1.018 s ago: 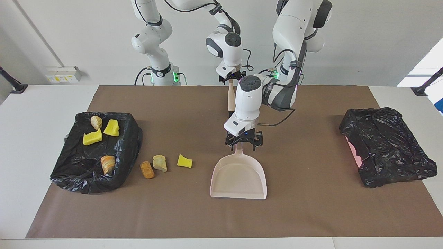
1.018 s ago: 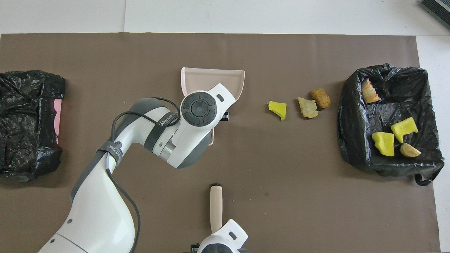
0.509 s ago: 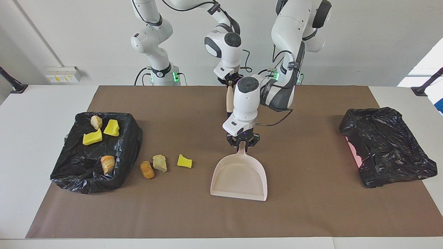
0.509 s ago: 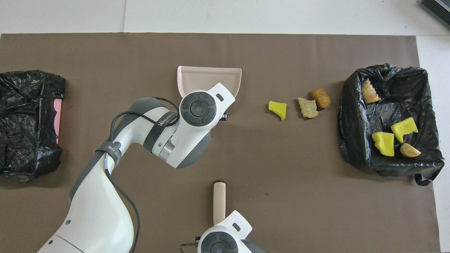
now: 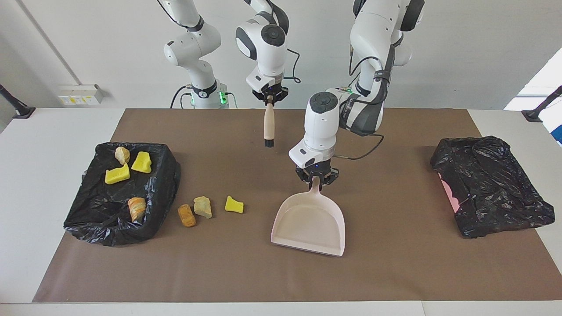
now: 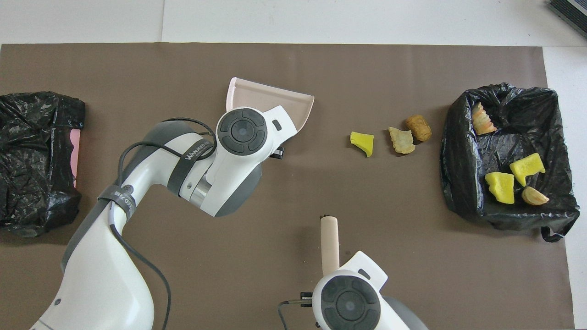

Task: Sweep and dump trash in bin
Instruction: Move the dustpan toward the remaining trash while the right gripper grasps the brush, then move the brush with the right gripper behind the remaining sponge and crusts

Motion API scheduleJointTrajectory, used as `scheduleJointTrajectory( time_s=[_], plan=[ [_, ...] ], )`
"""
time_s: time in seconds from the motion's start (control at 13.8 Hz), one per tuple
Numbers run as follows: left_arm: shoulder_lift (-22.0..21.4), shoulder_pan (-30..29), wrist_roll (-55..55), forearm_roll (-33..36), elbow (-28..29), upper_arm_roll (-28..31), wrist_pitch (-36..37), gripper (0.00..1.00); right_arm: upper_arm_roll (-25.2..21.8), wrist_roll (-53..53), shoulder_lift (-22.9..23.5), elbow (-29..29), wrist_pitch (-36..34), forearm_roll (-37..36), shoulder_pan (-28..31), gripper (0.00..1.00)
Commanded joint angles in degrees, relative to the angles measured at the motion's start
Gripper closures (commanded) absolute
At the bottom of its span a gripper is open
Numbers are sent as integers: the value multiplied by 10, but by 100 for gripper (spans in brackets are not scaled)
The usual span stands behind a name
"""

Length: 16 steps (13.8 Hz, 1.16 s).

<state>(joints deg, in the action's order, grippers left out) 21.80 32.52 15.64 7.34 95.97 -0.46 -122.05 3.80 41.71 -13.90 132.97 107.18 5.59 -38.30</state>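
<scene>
The right gripper (image 5: 268, 100) is lifting the hand brush (image 5: 268, 126) off the mat. The left gripper (image 5: 316, 181), now clamped on the dustpan (image 5: 309, 226) handle, is tilting and raising it.

White counter (image 5: 52, 184) under brown mat (image 5: 395, 272). Plain white wall (image 5: 461, 52). Wall socket box with yellow labels (image 5: 80, 94). Bright daylight from window (image 5: 542, 83) at left arm's end.

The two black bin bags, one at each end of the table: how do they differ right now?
The bag at the right arm's end lies open, holding four scraps; the bag at the left arm's end is crumpled shut, with nothing visible inside. Three more scraps lie beside the open bag; none lie beside the shut one. The shut bag shows pink at its edge; the open one does not. Both rest on the brown mat.
</scene>
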Motion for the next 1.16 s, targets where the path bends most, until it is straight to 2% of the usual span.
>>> scheduleJointTrajectory(
  time_s=[0.0, 0.22, 0.36, 0.51, 0.8, 1.09],
  plan=[
    [-40, -16, -142, 4, 11, -2, 65, 100, 7, -29, 24, -23, -4, -43, 62, 100],
    [-46, -25, -327, 3, 12, -2, 103, 100, 7, -74, 76, -81, -7, -76, 129, 100],
    [-46, -27, -483, 2, 14, -2, 97, 100, 6, -119, 108, -118, -11, -102, 163, 100],
    [-49, -25, -579, -11, 24, -2, 90, 100, 6, -141, 142, -168, -28, -124, 195, 100],
    [-60, -18, -612, -11, 84, -2, 19, 100, 4, -181, 194, -235, -32, -168, 245, 100],
    [-70, -7, -618, -12, 113, -2, 7, 100, 4, -231, 246, -277, -37, -246, 277, 100]
  ],
)
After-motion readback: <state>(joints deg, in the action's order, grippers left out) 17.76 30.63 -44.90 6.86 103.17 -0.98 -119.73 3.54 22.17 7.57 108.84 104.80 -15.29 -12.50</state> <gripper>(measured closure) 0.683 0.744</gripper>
